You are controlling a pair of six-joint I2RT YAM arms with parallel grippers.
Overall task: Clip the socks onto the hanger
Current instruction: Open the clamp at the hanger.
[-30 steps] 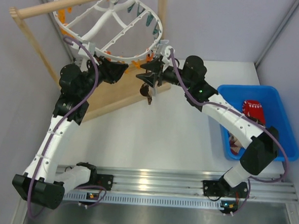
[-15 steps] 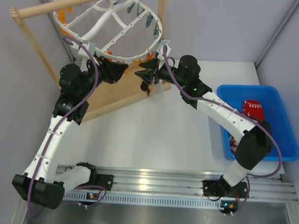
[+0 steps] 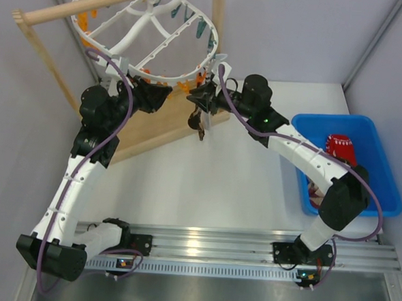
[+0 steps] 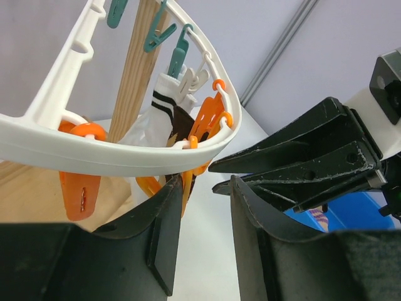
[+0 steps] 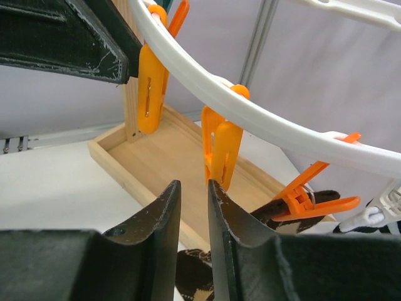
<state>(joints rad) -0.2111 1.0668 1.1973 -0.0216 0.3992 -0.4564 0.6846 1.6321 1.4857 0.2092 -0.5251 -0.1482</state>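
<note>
Argyle sock hangs clipped at near rim of hanger over desk far-left part; L gripper jaws part-open under rim, R gripper jaws narrowly apart, empty, just below orange clip.

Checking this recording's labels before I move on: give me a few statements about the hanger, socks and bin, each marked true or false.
1. The hanger hangs from a wooden pole. True.
2. Every clip on it is orange. False: teal clips sit on the rim too.
3. No sock is clipped yet. False: a white sock with dark bands hangs at the rim.
4. A red sock lies in the blue bin. True.
5. The right pincer grips a sock. False: nothing sits between its fingers.
</note>
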